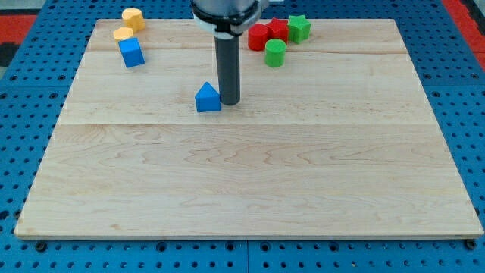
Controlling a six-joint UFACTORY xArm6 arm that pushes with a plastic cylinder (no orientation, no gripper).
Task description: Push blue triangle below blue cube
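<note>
The blue triangle (pixel 208 98) lies on the wooden board (pixel 250 174), left of centre in the upper half. The blue cube (pixel 131 52) sits near the view's top left, well up and to the left of the triangle. My tip (pixel 229 101) rests on the board right against the triangle's right side. The dark rod rises from there to the arm at the view's top.
Two yellow blocks (pixel 132 18) (pixel 123 34) sit just above the blue cube. Two red blocks (pixel 260 36) (pixel 277 29), a green star (pixel 298 28) and a green cylinder (pixel 275 53) cluster at the view's top, right of the rod. Blue pegboard (pixel 30 114) surrounds the board.
</note>
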